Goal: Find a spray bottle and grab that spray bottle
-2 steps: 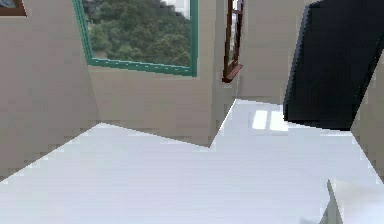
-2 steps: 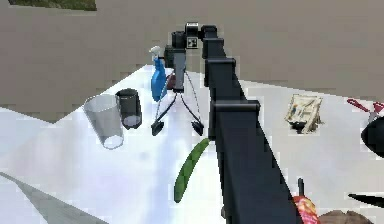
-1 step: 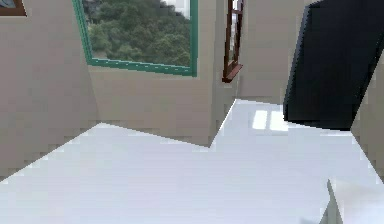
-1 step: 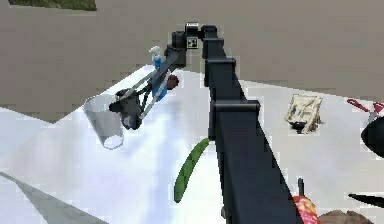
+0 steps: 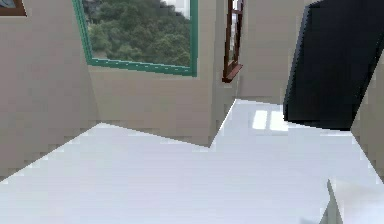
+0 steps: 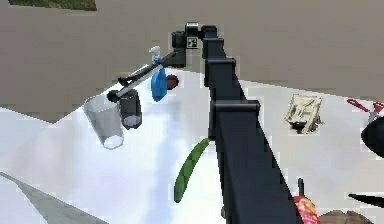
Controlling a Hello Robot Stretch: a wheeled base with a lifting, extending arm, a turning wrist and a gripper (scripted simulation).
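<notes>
A blue spray bottle [image 6: 159, 82] with a white trigger top shows upright near the far edge of the white tabletop [image 6: 60, 160] in the arm side view. My dark arm [image 6: 238, 120] reaches up the picture from the bottom edge, and the gripper [image 6: 123, 88] points left from its far end, with its thin fingers running just beside the bottle. The bottle and other things lie at or behind the fingers, so I cannot tell whether the gripper holds anything.
On the tabletop are a clear glass [image 6: 103, 122], a dark cylinder [image 6: 131, 110], a small red thing [image 6: 173, 84], a long green vegetable [image 6: 190, 168] and a crumpled pale bag [image 6: 303, 112]. Ahead are a green-framed window [image 5: 140, 35], a wall corner [image 5: 212, 110] and a dark panel [image 5: 335, 65].
</notes>
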